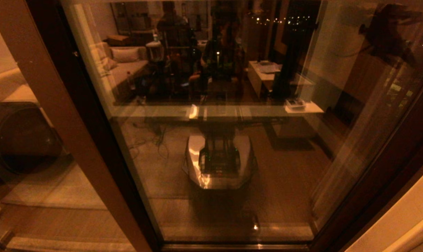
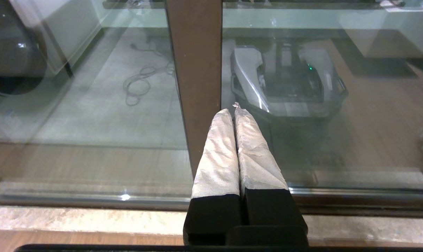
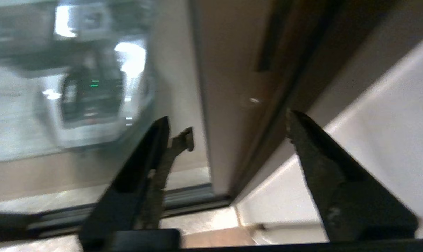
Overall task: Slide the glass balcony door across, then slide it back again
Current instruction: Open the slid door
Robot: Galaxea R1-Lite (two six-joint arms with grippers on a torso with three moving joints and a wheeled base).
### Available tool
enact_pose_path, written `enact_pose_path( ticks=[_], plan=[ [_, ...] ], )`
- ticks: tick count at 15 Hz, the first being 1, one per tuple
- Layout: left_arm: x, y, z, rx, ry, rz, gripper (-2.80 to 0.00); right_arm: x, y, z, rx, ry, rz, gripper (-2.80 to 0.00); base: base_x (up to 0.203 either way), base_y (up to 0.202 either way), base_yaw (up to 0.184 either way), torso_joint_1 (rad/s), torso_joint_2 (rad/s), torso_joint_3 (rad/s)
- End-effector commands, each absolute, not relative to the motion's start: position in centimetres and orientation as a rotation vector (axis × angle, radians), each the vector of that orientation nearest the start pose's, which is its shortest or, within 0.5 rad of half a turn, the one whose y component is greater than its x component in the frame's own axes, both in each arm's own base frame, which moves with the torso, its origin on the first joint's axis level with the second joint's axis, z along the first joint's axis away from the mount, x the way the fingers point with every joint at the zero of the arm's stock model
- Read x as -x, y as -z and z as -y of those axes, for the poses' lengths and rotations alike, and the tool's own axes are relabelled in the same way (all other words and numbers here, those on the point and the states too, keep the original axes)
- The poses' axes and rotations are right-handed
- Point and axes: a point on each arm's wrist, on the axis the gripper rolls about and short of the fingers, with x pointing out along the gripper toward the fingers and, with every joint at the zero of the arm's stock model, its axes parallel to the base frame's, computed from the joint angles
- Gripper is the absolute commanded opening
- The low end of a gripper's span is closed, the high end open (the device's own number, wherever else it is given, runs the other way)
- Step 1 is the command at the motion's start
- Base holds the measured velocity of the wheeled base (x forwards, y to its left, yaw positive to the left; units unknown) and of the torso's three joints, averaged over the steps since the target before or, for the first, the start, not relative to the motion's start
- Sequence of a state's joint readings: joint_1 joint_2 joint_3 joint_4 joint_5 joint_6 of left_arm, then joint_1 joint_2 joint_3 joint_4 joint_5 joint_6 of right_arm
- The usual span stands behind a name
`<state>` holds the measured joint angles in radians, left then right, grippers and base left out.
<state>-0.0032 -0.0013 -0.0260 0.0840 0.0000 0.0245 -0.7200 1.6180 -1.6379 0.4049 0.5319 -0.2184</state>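
Observation:
The glass balcony door [image 1: 232, 147] fills the head view, a reflective pane in a dark brown frame. Neither gripper shows in that view. In the right wrist view its upright edge [image 3: 229, 70] carries a small screw [image 3: 254, 100] and a dark slim slot [image 3: 267, 45]. My right gripper [image 3: 229, 127] is open, and that edge stands between and just beyond its two dark fingers; contact cannot be told. My left gripper [image 2: 231, 110] is shut on nothing, its taped fingertips [image 2: 222, 115] close against a brown upright frame bar [image 2: 194, 70] with glass on either side.
A white wall [image 3: 379, 105] adjoins the door's right edge [image 1: 383, 168]. The other brown-framed pane [image 1: 40, 168] lies left, with a dark round object [image 1: 19, 140] behind it. A bottom track [image 2: 92, 199] and pale stone sill [image 2: 75, 220] run below. The glass mirrors my base [image 1: 218, 164].

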Motion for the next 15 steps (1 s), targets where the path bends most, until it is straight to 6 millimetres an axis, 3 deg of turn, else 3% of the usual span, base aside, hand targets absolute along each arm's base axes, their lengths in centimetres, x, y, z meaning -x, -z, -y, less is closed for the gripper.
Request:
enact_pose_path(
  ticks=[1, 4, 15],
  plan=[
    [2.5, -7.4, 0.0, -0.025, 0.004, -0.057, -2.8, -22.6, -33.8, 17.9, -0.026, 0.066, -0.322, 0.0, 0.0, 0.0, 0.0, 0.0, 0.0, 0.0],
    [2.5, -7.4, 0.0, -0.025, 0.004, -0.057, -2.8, -23.2, -34.2, 18.5, -0.021, 0.051, -0.303, 0.0, 0.0, 0.0, 0.0, 0.0, 0.0, 0.0],
    [2.5, -7.4, 0.0, -0.025, 0.004, -0.057, -2.8, -25.9, -32.5, 19.4, -0.042, 0.014, -0.345, 0.0, 0.0, 0.0, 0.0, 0.0, 0.0, 0.0]
  ],
)
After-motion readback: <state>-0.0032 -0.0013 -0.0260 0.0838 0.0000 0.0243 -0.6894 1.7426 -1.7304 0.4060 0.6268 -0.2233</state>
